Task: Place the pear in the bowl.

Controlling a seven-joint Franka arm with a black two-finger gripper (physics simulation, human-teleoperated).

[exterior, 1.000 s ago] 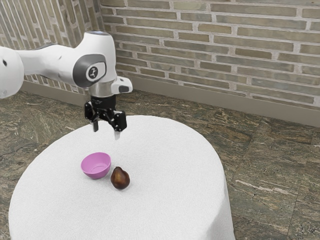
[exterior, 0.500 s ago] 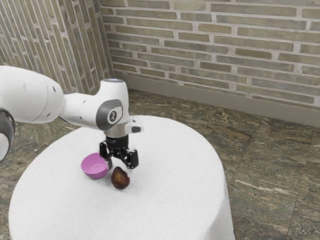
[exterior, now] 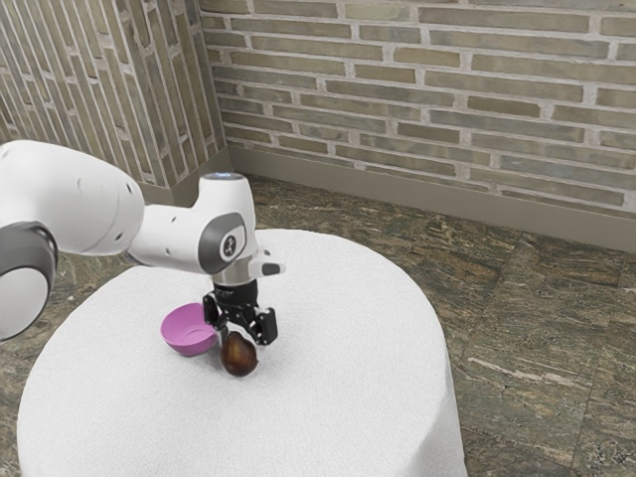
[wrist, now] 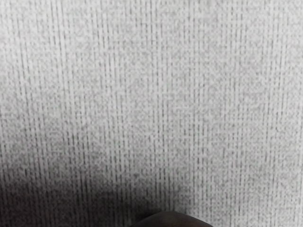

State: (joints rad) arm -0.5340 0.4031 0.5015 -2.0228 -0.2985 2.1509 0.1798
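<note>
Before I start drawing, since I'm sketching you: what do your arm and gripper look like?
My arm is white, smooth and rounded, with dark grey joint trim and a round emblem on a dark grey panel near the wrist. My gripper is black and angular.

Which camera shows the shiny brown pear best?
The exterior view: most of the shiny brown pear shows there, with its rounded shape and its spot beside the round pink bowl. The wrist view has a dark, curved bit of it at the lower edge.
</note>
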